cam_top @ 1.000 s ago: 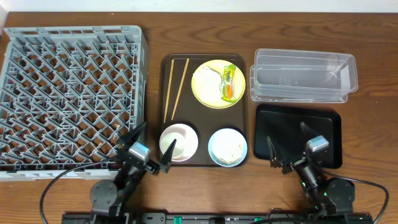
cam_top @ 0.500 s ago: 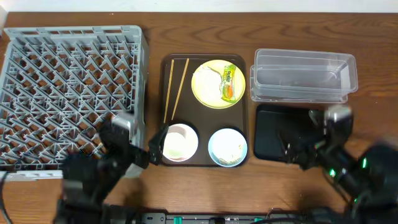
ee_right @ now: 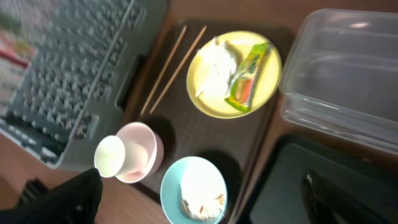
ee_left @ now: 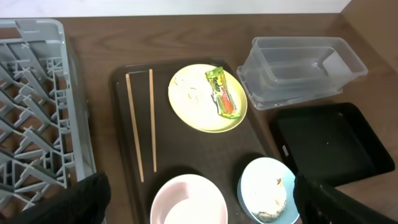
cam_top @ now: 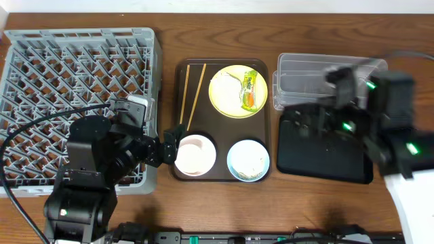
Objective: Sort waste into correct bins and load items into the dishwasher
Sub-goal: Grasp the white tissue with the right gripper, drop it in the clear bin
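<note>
Rack (cam_top: 81,32): one, grey, at the left of the table, next to the brown tray.

Brown tray (cam_top: 217,132): one, centre, long axis front to back. It holds all the dishes.

Tub (cam_top: 298,74): one, clear, far right, long axis left to right.

Black tray (cam_top: 325,159): one, just in front of the tub, on the same axis.

Plate (cam_top: 227,106): one, yellow, in the brown tray's far right part.

Bowls: two, along the near edge of the brown tray. The white bowl (cam_top: 196,154) is on the left and the blue bowl (cam_top: 248,160) on the right, with a clump of rice (ee_left: 264,193) in it.

Cup (ee_right: 111,157): one, standing inside the white bowl.

Chopsticks (cam_top: 184,95): two, along the brown tray's left side. They point front to back and lie closer together at the near ends.

Wrapper (cam_top: 250,91): one, on the plate's right half, long axis roughly front to back.

Tissue (cam_top: 225,85): one, on the plate, left of the wrapper.

Left gripper (cam_top: 168,142): fingers spread wide, holding nothing. It is at the brown tray's near left corner, just beside the white bowl and near the chopsticks' near ends.

Right gripper (cam_top: 312,123): blurred overhead. In its wrist view the fingers are wide apart and hold nothing. It is over the black tray's far edge, near the tub.
</note>
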Robot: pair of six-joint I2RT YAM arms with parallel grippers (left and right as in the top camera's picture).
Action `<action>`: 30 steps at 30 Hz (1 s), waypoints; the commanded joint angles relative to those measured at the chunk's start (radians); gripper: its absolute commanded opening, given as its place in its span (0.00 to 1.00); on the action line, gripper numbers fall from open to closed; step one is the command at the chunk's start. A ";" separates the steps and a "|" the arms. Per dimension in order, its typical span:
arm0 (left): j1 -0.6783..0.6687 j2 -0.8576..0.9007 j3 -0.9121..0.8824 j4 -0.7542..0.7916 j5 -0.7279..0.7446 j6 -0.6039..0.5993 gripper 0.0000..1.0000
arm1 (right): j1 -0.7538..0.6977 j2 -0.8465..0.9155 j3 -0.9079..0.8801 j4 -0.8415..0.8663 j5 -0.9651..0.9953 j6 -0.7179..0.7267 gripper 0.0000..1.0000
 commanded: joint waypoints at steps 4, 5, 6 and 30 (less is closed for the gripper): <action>0.000 -0.003 0.018 -0.021 -0.001 -0.001 0.94 | 0.220 0.307 0.209 0.011 0.251 0.001 0.99; 0.000 -0.003 0.018 -0.025 -0.002 -0.001 0.94 | 0.241 0.358 0.244 0.018 0.293 0.001 0.99; 0.000 -0.003 0.018 -0.027 -0.001 -0.001 0.94 | 0.256 0.407 0.271 0.031 0.332 0.002 0.99; 0.000 -0.003 0.018 -0.029 -0.001 -0.001 0.94 | 0.349 0.983 0.312 0.447 0.359 -0.124 0.29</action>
